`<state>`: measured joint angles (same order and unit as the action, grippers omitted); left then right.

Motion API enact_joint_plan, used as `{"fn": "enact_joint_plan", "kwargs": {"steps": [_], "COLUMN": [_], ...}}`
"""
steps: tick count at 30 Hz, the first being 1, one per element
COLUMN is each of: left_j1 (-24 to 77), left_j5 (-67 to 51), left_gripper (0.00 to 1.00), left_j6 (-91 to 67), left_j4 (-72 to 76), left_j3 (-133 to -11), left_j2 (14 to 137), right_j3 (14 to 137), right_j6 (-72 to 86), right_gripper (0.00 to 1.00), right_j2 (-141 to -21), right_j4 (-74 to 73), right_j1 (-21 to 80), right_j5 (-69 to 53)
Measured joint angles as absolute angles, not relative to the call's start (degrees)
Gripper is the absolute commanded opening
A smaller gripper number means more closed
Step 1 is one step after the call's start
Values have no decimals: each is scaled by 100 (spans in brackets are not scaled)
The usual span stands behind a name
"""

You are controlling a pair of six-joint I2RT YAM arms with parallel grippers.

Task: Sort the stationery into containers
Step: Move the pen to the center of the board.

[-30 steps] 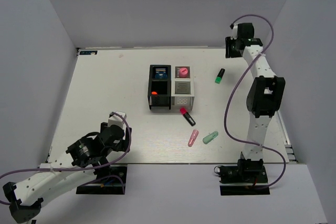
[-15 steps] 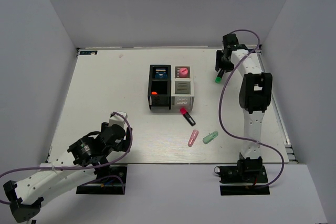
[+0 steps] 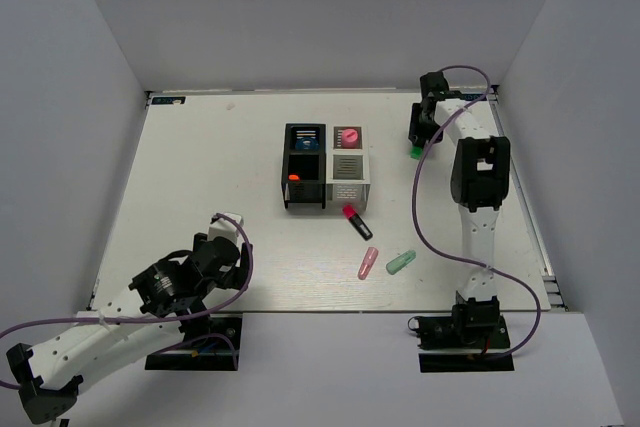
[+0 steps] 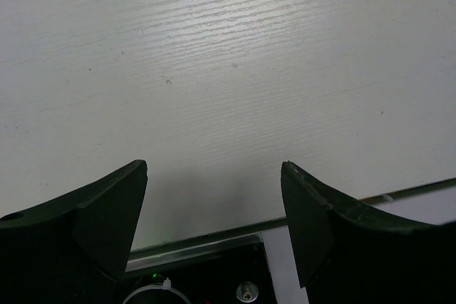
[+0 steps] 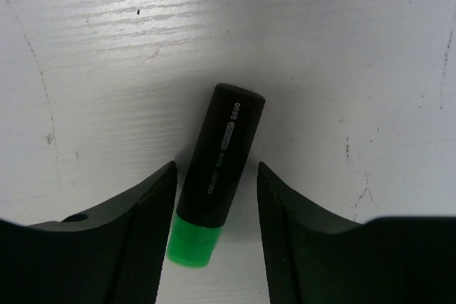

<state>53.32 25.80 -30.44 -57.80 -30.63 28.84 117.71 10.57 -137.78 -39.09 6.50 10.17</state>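
Your right end effector (image 5: 216,174) stands low over the green-capped marker (image 5: 222,140). This marker lies flat at the far right part of the tabletop (image 3: 200,167), well apart from the containers. The jaws are partly open, one on each side of the black barrel, and they do not grip it yet. Each finger leaves a small gap to the barrel, so the marker is roughly centred between them.

To do this pick well, I think you should keep the marker centred like this. Then both fingers meet the barrel together and do not push it sideways. Close on the barrel and not on the green cap, because a round body can roll or turn out of the grip. Close slowly, then lift straight up.

After that the way goes to the black organiser (image 3: 303,190) and the white organiser (image 3: 347,185). Which cell is meant for this marker I cannot tell. Pass above the red-capped marker (image 3: 357,221), which lies just in front of them.

Your left end effector (image 4: 214,172) is wide open over the tabletop and holds nothing.
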Motion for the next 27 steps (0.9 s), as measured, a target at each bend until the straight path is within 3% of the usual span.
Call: {"fn": "enact_joint_plan", "kwargs": {"steps": [6,13,27], "left_j1": [5332,5332,5332], "left_j5": [2580,2576,2536], "left_gripper": [87,87,87], "left_j6": [-3041,-3041,-3041], "left_j4": [-5780,-5780,-5780], "left_j3": [-3063,-3063,-3063], "left_j2": [2886,2884,2740], "right_j3": [11959,11896,10785], "right_j6": [1162,1256,1507], "right_gripper": [45,43,39], "right_j2": [-13906,-13856,-13161], "right_j4": [-3942,-4099,-4508], "right_j1": [648,574,449], "right_j5": [1011,676,-196]}}
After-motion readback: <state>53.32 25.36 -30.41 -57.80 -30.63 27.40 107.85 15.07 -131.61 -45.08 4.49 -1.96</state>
